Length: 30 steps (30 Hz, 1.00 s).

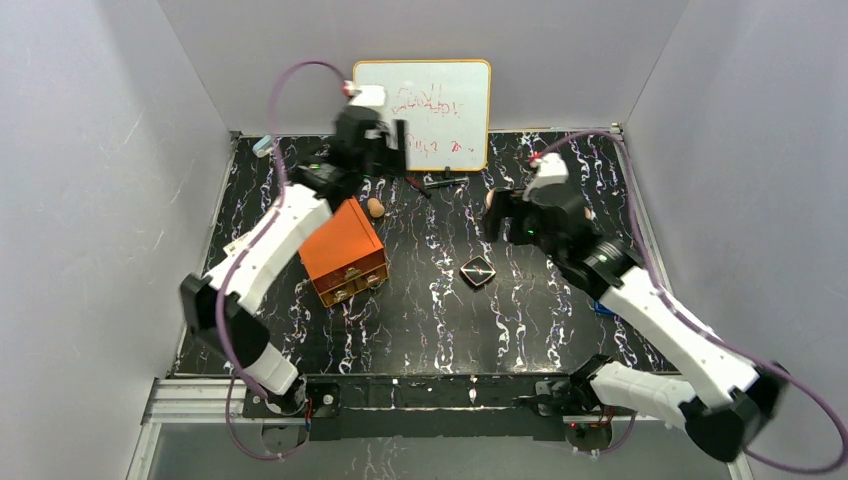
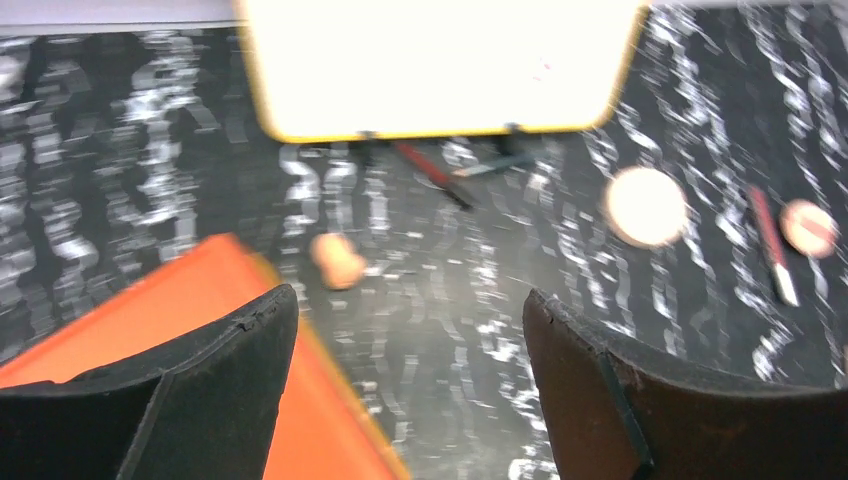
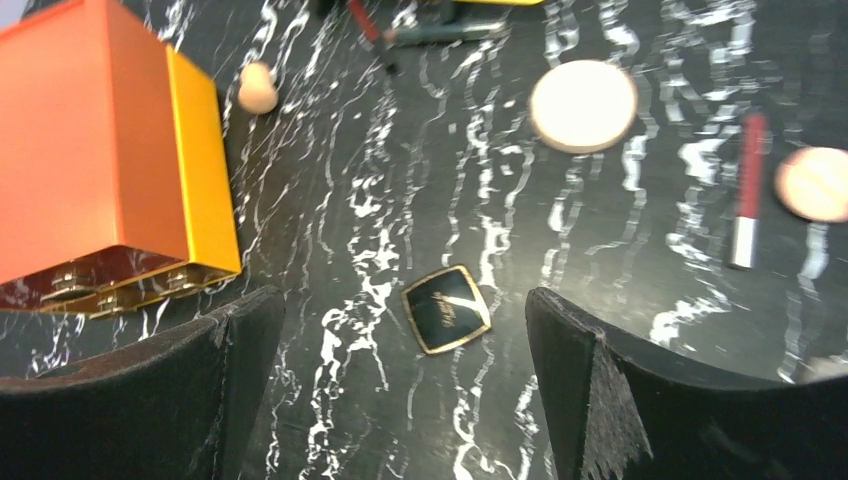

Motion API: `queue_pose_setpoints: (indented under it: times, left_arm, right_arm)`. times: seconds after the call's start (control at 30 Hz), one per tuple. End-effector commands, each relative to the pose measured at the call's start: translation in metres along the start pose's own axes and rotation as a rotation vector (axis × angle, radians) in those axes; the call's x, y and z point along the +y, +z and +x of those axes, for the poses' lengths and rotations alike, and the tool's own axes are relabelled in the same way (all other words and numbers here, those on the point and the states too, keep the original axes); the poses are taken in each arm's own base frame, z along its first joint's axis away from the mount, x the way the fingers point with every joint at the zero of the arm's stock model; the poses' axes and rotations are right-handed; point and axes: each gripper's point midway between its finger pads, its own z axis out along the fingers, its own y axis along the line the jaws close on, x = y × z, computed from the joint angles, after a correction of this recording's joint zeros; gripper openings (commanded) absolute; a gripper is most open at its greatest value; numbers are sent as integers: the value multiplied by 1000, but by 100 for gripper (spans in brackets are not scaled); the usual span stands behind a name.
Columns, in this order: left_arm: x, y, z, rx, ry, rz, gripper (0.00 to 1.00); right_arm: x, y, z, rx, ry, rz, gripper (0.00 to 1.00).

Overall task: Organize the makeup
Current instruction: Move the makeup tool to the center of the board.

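Right pincer (image 3: 402,300): jaws spread wide with nothing between them, hanging over the tabletop (image 1: 430,320).
Black compact (image 3: 447,309): lies flat just ahead of that gap, a little toward the right finger. It is turned cornerwise, so its edges run diagonal to the fingers.
Nearer arm: the right, by my judgement; the left arm is up by the whiteboard (image 1: 422,112), well apart from the compact.
Likely need: a turn of the wrist to square the fingers to two opposite sides, then a short reach forward and down.
Left pincer (image 2: 410,300): jaws parted and empty; its view is blurred.
Tan sponge (image 2: 338,260): ahead of the left pincer, left of the gap's middle, near the orange box (image 2: 150,330) but not touching it.
Peach disc (image 3: 583,106): farther out, to the right of the compact.
Red stick (image 3: 748,190): right of the disc, long axis pointing away from the arms.
Dark sticks (image 3: 440,33): at the foot of the whiteboard.
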Motion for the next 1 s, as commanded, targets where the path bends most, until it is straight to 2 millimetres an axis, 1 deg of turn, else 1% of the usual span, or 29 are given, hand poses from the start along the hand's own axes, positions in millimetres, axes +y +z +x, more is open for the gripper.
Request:
queue_pose_setpoints:
  times: [0.0,0.07,0.1,0.13,0.23,0.3,0.4,0.43,0.47,0.5,0.6,0.7,0.83,0.97]
  left_arm:
    - [87,-20,17,87,1,-169,80]
    - [113,-18,23,129,11,-216,80]
    - [123,-17,25,139,5,-230,80]
    - [133,-15,25,144,-7,-242,80]
    - [149,-8,24,162,-26,-252,80]
    - [159,-2,22,174,-34,-263,80]
    - [170,4,19,191,-34,-280,80]
    - [174,5,18,194,-35,-287,80]
    - [178,6,18,202,-35,-293,80]
    - [181,6,18,207,-35,-299,80]
    - [190,6,21,222,-42,-319,80]
    - [195,5,25,238,-53,-331,80]
    - [199,8,32,274,-49,-341,80]
    - [200,12,38,305,-47,-342,80]
  right_arm:
    - [51,51,7,37,-9,-178,98]
    - [61,83,12,88,-31,-175,98]
    - [69,97,5,102,-38,-174,98]
    - [76,116,6,139,-49,-170,98]
    - [103,168,11,216,-58,-199,98]
    - [123,197,9,222,-45,-254,98]
    - [151,232,11,243,-22,-336,97]
    - [156,243,15,264,-17,-343,96]
    - [158,261,28,298,-14,-341,96]
    - [162,271,35,316,-13,-349,95]
    - [173,295,52,352,3,-394,90]
    - [181,308,72,379,24,-435,86]
    - [182,314,93,401,51,-461,85]
    - [183,317,106,408,60,-477,84]
